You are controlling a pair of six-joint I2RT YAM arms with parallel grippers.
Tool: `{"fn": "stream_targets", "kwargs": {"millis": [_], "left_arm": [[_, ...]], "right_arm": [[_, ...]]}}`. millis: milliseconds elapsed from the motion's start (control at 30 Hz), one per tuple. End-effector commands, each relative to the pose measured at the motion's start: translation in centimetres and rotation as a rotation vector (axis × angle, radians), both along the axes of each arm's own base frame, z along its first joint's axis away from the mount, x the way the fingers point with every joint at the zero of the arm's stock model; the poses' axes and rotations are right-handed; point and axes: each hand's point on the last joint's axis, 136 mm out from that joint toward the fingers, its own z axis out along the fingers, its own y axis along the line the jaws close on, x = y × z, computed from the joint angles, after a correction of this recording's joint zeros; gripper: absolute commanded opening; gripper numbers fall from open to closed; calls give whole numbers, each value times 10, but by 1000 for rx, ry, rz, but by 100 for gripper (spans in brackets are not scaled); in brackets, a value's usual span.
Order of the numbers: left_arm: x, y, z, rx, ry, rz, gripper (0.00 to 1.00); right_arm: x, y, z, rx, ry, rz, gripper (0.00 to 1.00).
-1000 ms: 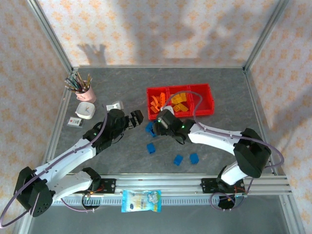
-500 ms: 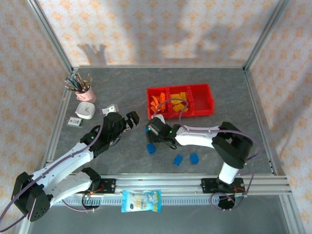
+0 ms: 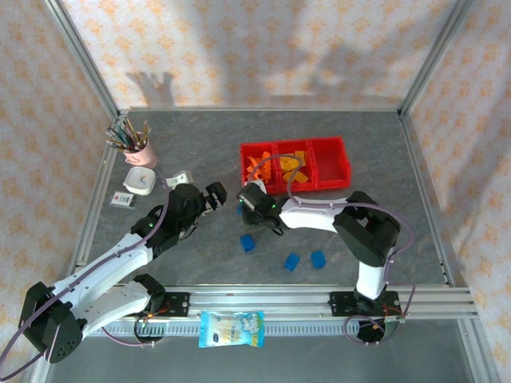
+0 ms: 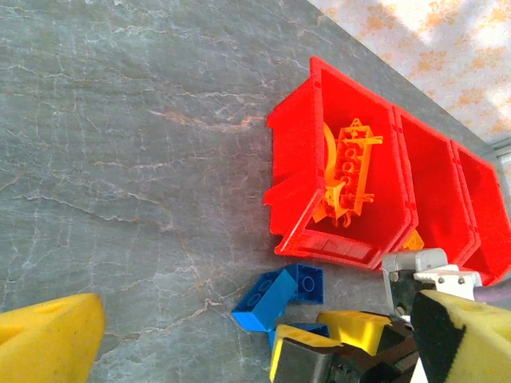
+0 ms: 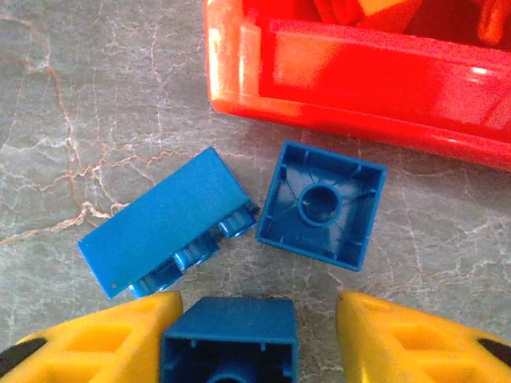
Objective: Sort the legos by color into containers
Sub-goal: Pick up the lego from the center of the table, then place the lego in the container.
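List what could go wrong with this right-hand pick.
The blue brick sits off-centre in the right hand, nearer one finger, so closing may twist it. The square brick and long brick just beyond could get knocked. The left hand hovers close by, so the arms could collide.

The worktop (image 5: pixel 72 96) looks like matt grey stone, veined with pale lines. Just beyond the fingers (image 5: pixel 88 339) of the right gripper (image 5: pixel 251 323), the containers (image 5: pixel 383 80) are glossy red plastic that catches white glare. The blue legos (image 5: pixel 319 203) between and ahead of those fingers are smooth plastic with a soft sheen. The fingers themselves look like a duller yellow plastic.
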Motion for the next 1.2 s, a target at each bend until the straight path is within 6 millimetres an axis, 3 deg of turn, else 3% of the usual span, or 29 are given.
{"fn": "stream_targets", "kwargs": {"millis": [0, 200, 400, 700, 867, 1000, 1167], "left_arm": [[0, 9, -3, 18, 5, 36, 99], [1, 7, -3, 13, 10, 27, 99], [2, 3, 0, 5, 9, 9, 99], [7, -13, 10, -29, -8, -53, 99], [13, -30, 15, -56, -13, -111, 99], [19, -45, 21, -65, -24, -151, 99], [26, -69, 29, -66, -45, -202, 99]], "right_arm": [[3, 1, 4, 0, -7, 0, 46], [-2, -3, 9, 22, 3, -8, 33], [-10, -15, 26, 58, 4, -36, 30], [-3, -75, 73, 136, -45, -199, 30], [24, -126, 98, 174, -81, -345, 30], [57, -172, 121, 192, -139, -470, 31], [98, -217, 132, 182, -189, -584, 31]]}}
